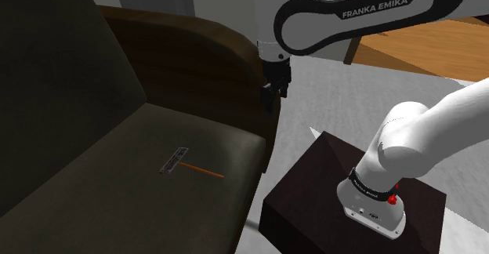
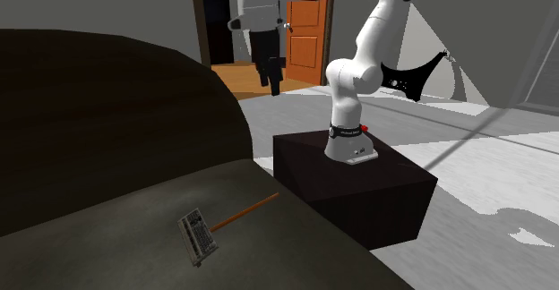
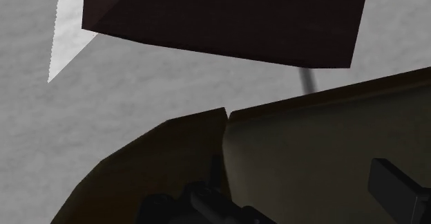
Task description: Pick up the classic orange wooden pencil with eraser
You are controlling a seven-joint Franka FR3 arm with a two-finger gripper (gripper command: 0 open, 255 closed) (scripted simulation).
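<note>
While the orange pencil (image 1: 202, 170) lies flat on the dark seat cushion (image 1: 117, 197) of an armchair, the hand (image 1: 273, 94) hangs in the air well apart from it, over the brown rim (image 1: 235, 48) of the chair on the side nearest the stand (image 1: 313, 182). Nothing is between the fingers (image 3: 397, 188) – they stand apart, so the hand is open and holds nothing.

In the shoulder view the pencil sits near the middle of the cushion, slanting slightly down toward that view's right. One end lies just beside a small flat grey card with dark stripes (image 1: 174, 160); whether they touch I cannot tell. The second exterior view shows the same pair from the other side: the pencil (image 2: 244, 211) runs away from the striped card (image 2: 197, 235) toward the cushion's edge, with the stand (image 2: 358, 190) – a dark box on the pale grey floor (image 2: 484, 181) – just beyond that edge. There the hand (image 2: 273, 84) points downward, high above the chair's edge, and behind it is an orange door (image 2: 306, 29).

The wrist view looks down past the fingers onto the brown rim, the cushion beside it, the grey floor and a corner of the stand.
</note>
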